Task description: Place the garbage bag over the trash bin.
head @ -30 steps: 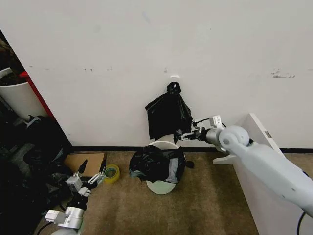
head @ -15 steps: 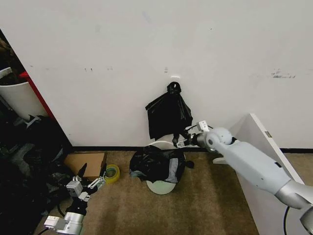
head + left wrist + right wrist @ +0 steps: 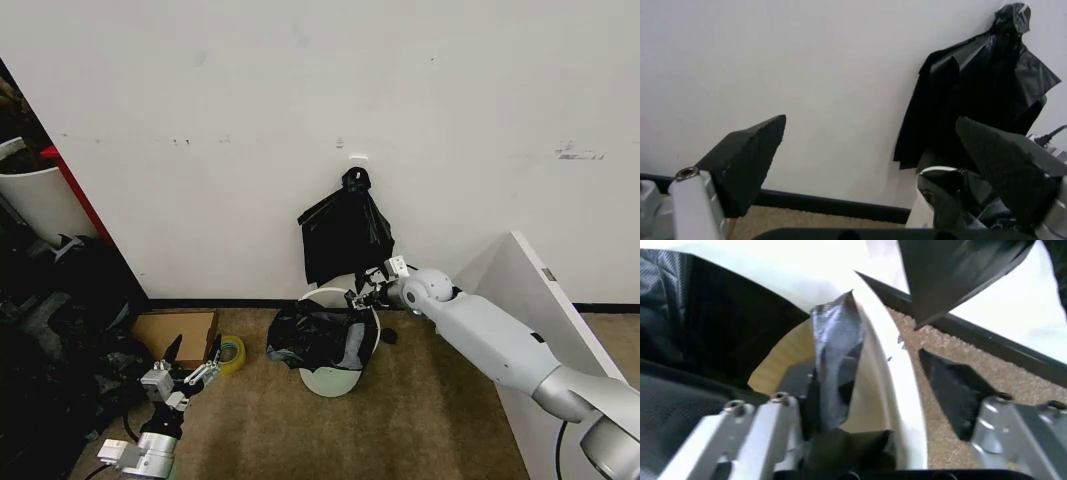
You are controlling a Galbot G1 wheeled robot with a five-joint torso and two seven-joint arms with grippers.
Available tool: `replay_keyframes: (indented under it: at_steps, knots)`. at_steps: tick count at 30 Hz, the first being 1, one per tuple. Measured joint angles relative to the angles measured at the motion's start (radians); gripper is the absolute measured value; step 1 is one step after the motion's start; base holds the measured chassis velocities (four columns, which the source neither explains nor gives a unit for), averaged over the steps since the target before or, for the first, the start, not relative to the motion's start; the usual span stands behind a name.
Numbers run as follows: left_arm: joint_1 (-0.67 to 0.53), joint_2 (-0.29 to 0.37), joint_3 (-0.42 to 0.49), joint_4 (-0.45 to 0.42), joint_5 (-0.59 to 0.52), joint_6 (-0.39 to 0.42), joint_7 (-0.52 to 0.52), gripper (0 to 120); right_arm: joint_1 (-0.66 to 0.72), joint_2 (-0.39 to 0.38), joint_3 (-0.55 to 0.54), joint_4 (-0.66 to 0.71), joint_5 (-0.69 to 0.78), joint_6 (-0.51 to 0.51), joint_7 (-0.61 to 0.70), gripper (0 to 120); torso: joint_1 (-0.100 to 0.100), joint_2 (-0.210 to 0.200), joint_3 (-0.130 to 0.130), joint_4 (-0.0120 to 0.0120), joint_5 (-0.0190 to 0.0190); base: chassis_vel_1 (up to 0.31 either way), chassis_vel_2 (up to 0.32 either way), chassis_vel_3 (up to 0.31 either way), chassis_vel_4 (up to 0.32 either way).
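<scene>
The trash bin [image 3: 331,381], a cream-white bucket, stands on the carpet against the wall. The glossy black garbage bag [image 3: 316,336] is draped over its front rim and sags into the opening. My right gripper [image 3: 362,298] is at the bin's back right rim. In the right wrist view this gripper [image 3: 883,337] is open and straddles the white rim [image 3: 892,390]: one finger is inside with a strip of bag film [image 3: 835,345] lying against it, the other is outside. My left gripper [image 3: 186,362] hangs open low at the left, far from the bin.
A smaller knotted black plastic bunch [image 3: 345,235] hangs on the wall just above the bin. A cardboard box [image 3: 175,330] and a tape roll [image 3: 230,353] lie to the left. A dark heap of clutter [image 3: 60,330] fills the left side. A white panel [image 3: 535,300] stands at the right.
My right gripper has moved left and down from beside the hanging bunch to the bin's back rim. The left arm has sunk slightly lower.
</scene>
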Motion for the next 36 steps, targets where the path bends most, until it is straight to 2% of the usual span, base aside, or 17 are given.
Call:
replay_keyframes:
  at_steps: [1, 7, 10, 14, 23, 31, 33, 36]
  knots:
    - [0.0, 0.0, 0.0, 0.0, 0.0, 0.0, 0.0, 100, 0.0, 0.0, 0.0, 0.0, 0.0, 0.0, 0.0, 51, 0.0, 0.0, 0.0, 0.0, 0.0, 0.0, 0.0, 0.0, 0.0]
    - [-0.003, 0.002, 0.007, 0.001, -0.003, 0.002, -0.005, 100, -0.01, -0.01, 0.005, 0.006, -0.002, 0.001, 0.0, 24, 0.0, 0.0, 0.0, -0.0001, 0.0001, 0.0, 0.0, 0.0, 0.0]
    - [-0.005, 0.003, 0.01, 0.002, -0.004, 0.003, -0.007, 100, -0.014, -0.015, 0.009, 0.01, 0.0, 0.002, 0.001, 19, 0.0, 0.0, 0.0, -0.0001, 0.0, 0.0, 0.0, 0.0, 0.0]
    - [-0.011, 0.003, 0.02, 0.001, -0.005, 0.008, -0.014, 100, -0.026, -0.027, 0.009, 0.021, 0.0, 0.002, -0.001, 3, 0.0, 0.0, 0.0, -0.0003, 0.0, 0.0, 0.0, 0.0, 0.0]
    - [-0.012, 0.006, 0.028, -0.005, -0.006, 0.013, -0.021, 100, -0.089, -0.04, 0.069, 0.074, 0.058, 0.003, 0.052, 3, 0.0, 0.0, 0.0, 0.0002, 0.0001, 0.0, 0.0, 0.0, 0.0]
    - [-0.015, 0.008, 0.025, -0.007, -0.022, 0.013, -0.025, 100, -0.248, -0.119, 0.18, 0.297, 0.249, 0.002, 0.274, 3, 0.0, 0.0, 0.0, -0.0004, 0.0, 0.0, 0.0, 0.0, 0.0]
    - [-0.016, 0.008, 0.026, -0.006, -0.027, 0.012, -0.025, 100, -0.293, -0.148, 0.2, 0.388, 0.317, 0.002, 0.387, 3, 0.0, 0.0, 0.0, -0.0002, 0.0, 0.0, 0.0, 0.0, 0.0]
    - [-0.019, 0.013, 0.034, -0.005, -0.028, 0.011, -0.026, 100, -0.334, -0.139, 0.246, 0.464, 0.453, 0.003, 0.59, 3, 0.0, 0.0, 0.0, -0.0003, -0.0001, 0.0, 0.0, 0.0, 0.0]
